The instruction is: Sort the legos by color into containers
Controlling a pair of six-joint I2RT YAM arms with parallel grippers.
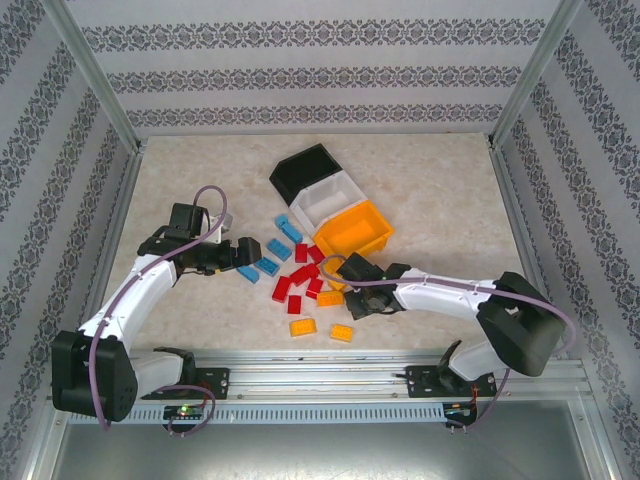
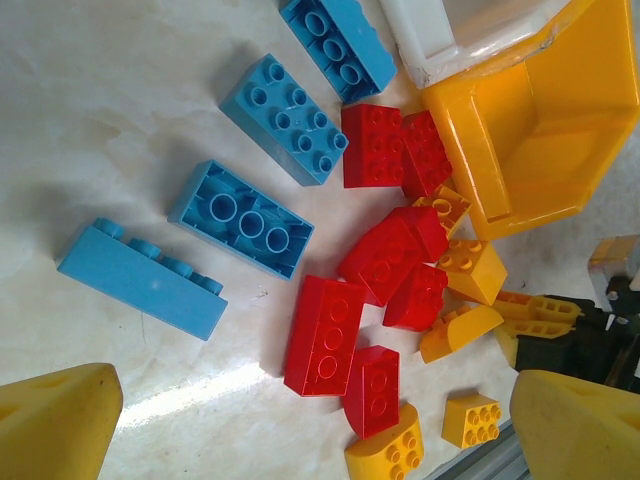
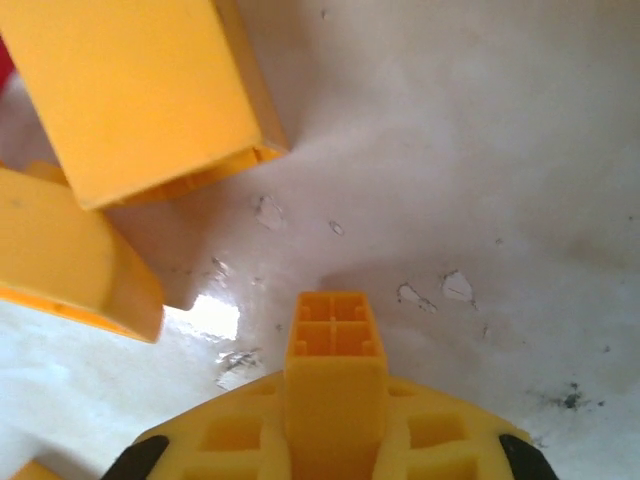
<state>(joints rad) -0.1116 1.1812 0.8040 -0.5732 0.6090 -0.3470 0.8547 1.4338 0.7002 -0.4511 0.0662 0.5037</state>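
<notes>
We see a beige marbled tabletop (image 1: 450, 200) with everything laid out on it. The white-and-black left arm (image 1: 130, 300) and right arm (image 1: 440, 295) both reach in toward the middle. Behind the pile, three plastic bins with sloped fronts stand touching in a slanted row: the black bin (image 1: 300, 170) farthest back, the white bin (image 1: 325, 200) next, and the orange-yellow bin (image 1: 360, 232) nearest the bricks. The left gripper (image 1: 245, 250) hangs over the blue bricks with its jaws spread wide; in its wrist view the yellow fingers (image 2: 55, 420) sit at opposite bottom corners. The right gripper (image 3: 335, 330) is low over the tabletop just beside two orange-yellow bricks, its jaws closed on a narrow orange-yellow brick. The other small studded plastic bricks all lie on the tabletop in front of the bins: blue bricks (image 1: 265, 266) to the left, red bricks (image 1: 300, 275) clustered in the middle, and orange-yellow bricks (image 1: 302, 326) at the near and right side.
</notes>
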